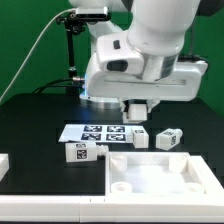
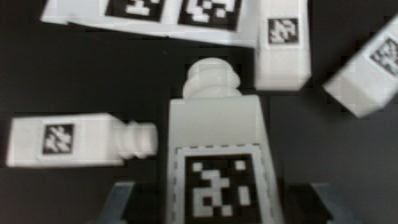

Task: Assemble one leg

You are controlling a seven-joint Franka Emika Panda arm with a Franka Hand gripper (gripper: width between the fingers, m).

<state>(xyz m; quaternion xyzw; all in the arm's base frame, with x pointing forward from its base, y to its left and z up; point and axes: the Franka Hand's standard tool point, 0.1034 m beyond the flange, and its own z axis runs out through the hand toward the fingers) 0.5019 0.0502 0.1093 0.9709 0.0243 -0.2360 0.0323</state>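
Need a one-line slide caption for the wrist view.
Wrist view: claw holds a tagged white leg above the black table, three more legs and the marker board beyond.

1. No readable words, brands or numbers anywhere.
2. Only black-and-white square fiducial tags: on the small white plastic oblong leg [image 2: 214, 150] between the jaws, on neighbouring white plastic blocks [image 2: 71, 138], on the thin flat white marker board [image 1: 98, 132].

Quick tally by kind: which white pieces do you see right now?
Legs: 4, one between the end effector fingers
Tray-shaped piece: 1
Marker board: 1
Part cut off at the exterior view's left edge: 1
Total: 7
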